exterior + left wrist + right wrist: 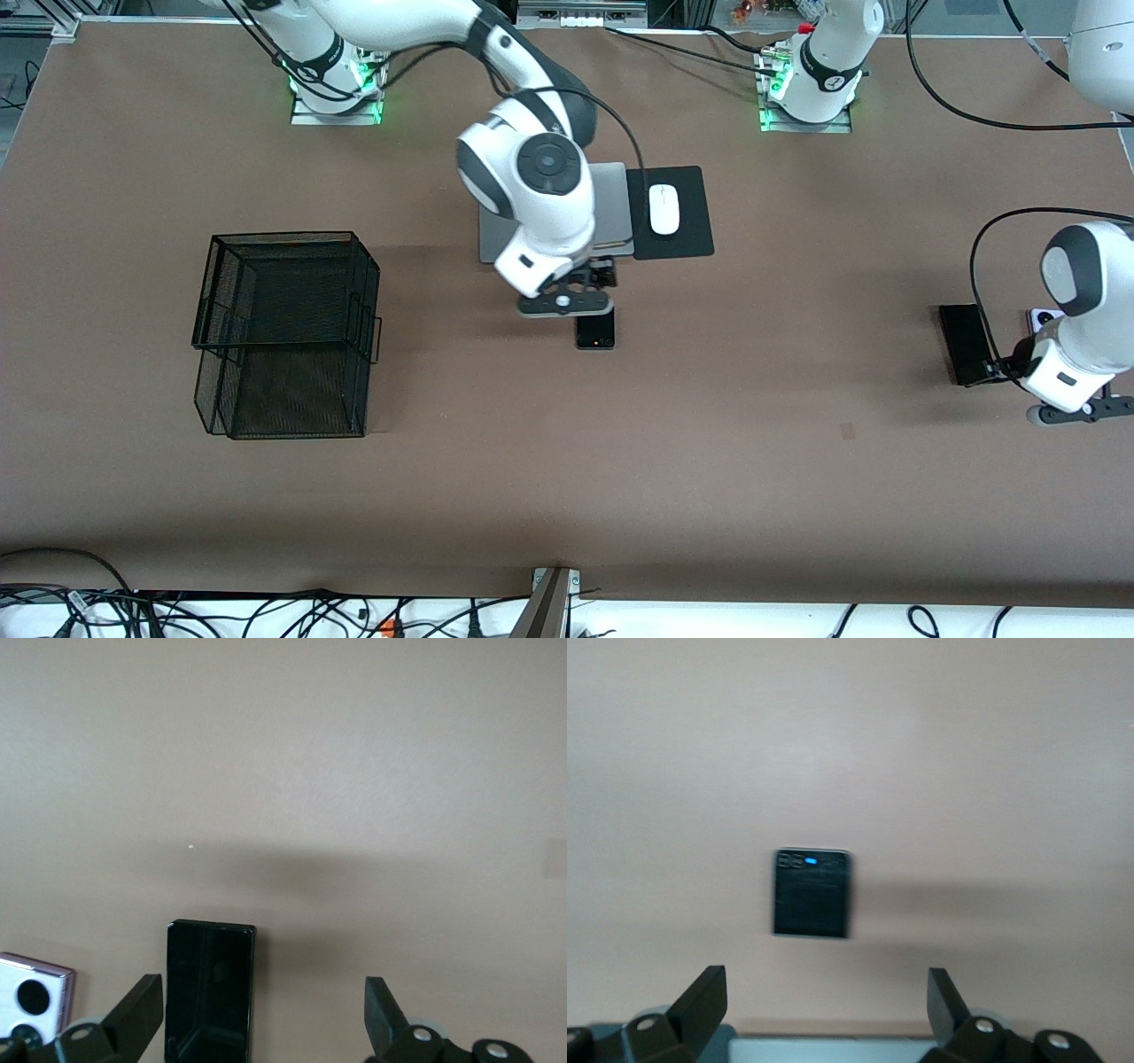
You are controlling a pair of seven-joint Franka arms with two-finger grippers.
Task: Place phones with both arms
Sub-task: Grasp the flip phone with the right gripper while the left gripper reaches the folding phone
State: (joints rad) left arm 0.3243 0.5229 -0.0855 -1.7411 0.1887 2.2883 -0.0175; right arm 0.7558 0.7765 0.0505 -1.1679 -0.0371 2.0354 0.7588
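A small squarish black phone (pixel 594 330) (pixel 812 893) lies flat mid-table, just nearer the front camera than the laptop. My right gripper (pixel 595 276) (pixel 824 1005) hangs open over the laptop's near edge, short of that phone, with nothing between its fingers. Toward the left arm's end of the table lie a long slim black phone (pixel 966 344) (pixel 211 988) and, beside it, a lavender-white phone with two black lenses (pixel 1044 317) (pixel 34 1001), partly hidden by the left arm. My left gripper (pixel 1010 365) (pixel 264 1014) hovers open above the slim phone's end, holding nothing.
A grey laptop (pixel 611 204) lies under the right arm, with a white mouse (pixel 664 208) on a black pad (pixel 691 230) beside it. A black wire-mesh basket (pixel 283 332) stands toward the right arm's end of the table. Cables trail along the front edge.
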